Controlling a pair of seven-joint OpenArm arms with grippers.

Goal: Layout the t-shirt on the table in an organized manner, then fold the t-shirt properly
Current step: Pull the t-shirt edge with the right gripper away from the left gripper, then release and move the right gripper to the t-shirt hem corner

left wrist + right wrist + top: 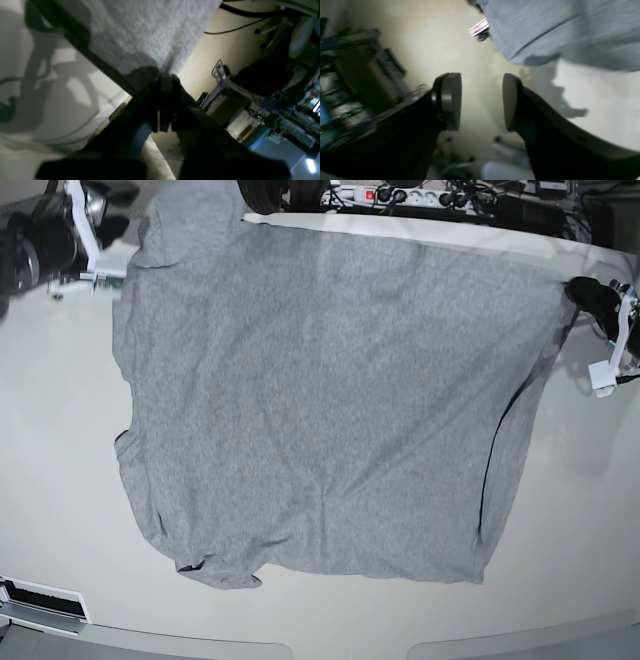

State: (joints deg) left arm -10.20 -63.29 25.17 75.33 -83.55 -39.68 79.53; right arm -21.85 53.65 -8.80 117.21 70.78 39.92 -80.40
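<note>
Across the broad off-white desk (50, 480) the t-shirt (320, 400) lies spread nearly flat, plain grey side up, reaching from the far edge almost to the near one — no lettering shows from here. Its long axis runs far-to-near, with what looks like a sleeve poking off the far corner on the base view's left and the bottom hem rumpled at the near left. A dark seam line runs down the side on the base view's right, where the cloth pulls taut toward the far corner. That corner is the story: the left hand (163, 80) is pinched closed on the t-shirt's edge there, cloth fanning out from its tips in the wrist view, so this arm is already attached and the shirt stretches away from it across the desk. The right hand (481, 101), on the base view's left, hangs empty with its pads spread wide; the grey fabric (557, 30) sits just beyond its fingertips, apart from them, near the desk edge with floor showing below. So, by my reading, the coming move turns on that small gap — the right hand is the free one, it needs to close in on the far corner facing it, and only then can both arms tension the far edge together.
</note>
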